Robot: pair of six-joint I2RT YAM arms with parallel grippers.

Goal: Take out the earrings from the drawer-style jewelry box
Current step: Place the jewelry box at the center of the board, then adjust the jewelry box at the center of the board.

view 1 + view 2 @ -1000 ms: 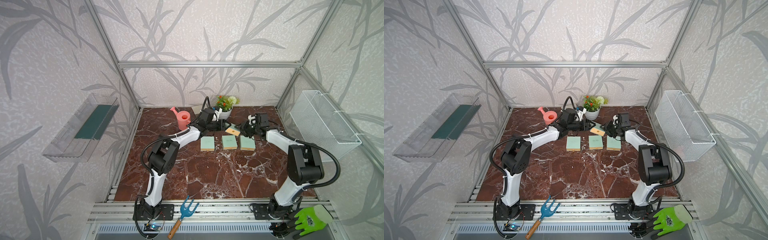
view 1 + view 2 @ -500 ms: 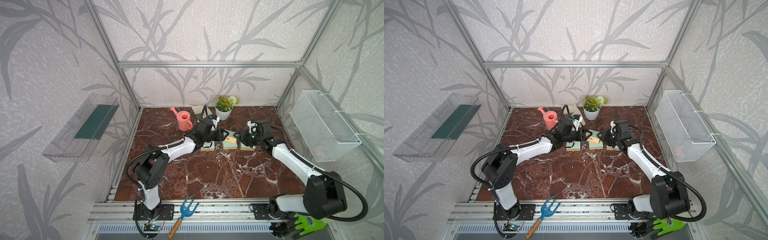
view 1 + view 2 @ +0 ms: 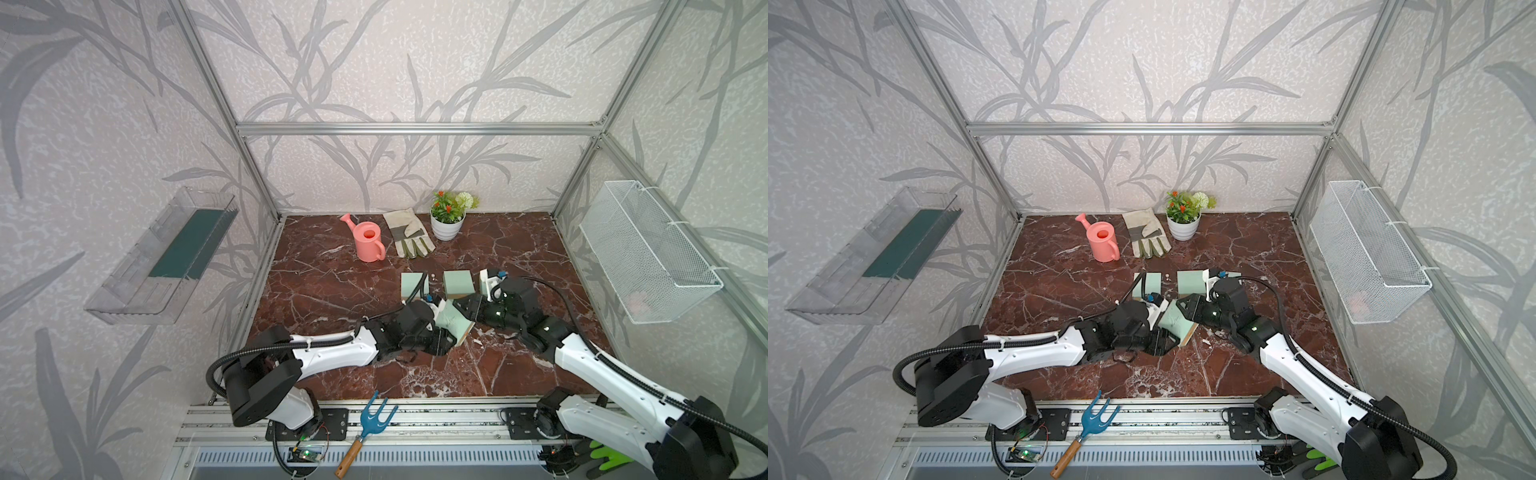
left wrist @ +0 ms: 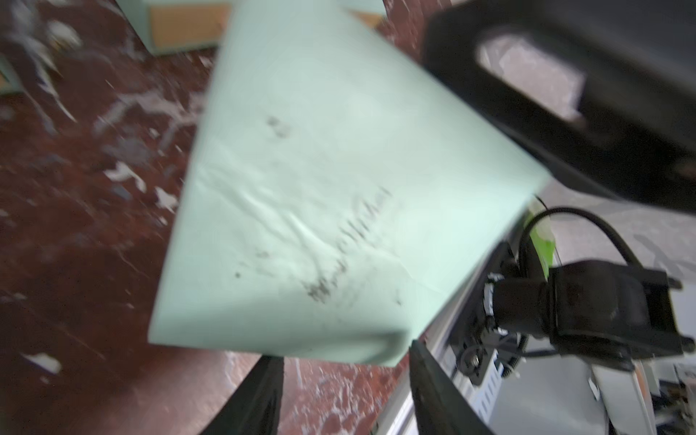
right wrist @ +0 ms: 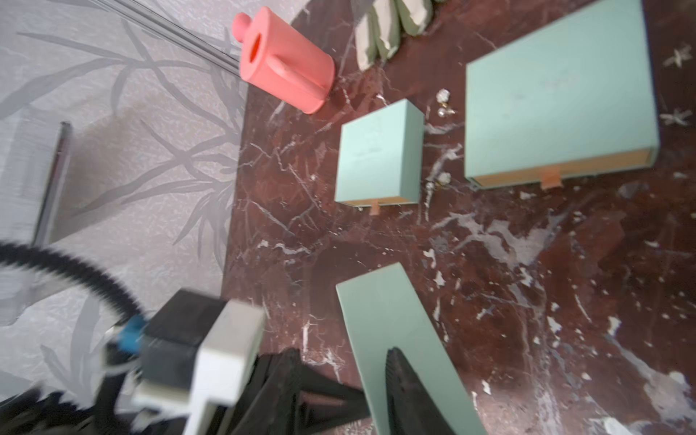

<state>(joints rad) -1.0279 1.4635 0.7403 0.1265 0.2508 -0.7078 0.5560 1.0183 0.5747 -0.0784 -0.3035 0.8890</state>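
Robot lab test cell dressed as a garden corner. An aluminium frame (image 3: 415, 129) boxes it in, with leaf-print wallpaper panels (image 3: 415, 62) for walls and a marble-look worktop (image 3: 324, 291). The left arm (image 3: 332, 357) and right arm (image 3: 602, 374) are bolted to a slotted rail (image 3: 436, 419), with a bare circuit board (image 3: 305, 455) below. Staged props: pink watering can (image 3: 368, 243), work glove (image 3: 407, 232), potted plant (image 3: 448, 216), blue hand rake (image 3: 365, 428). A wire basket (image 3: 648, 257) and a clear tray (image 3: 166, 257) hang on the side walls.
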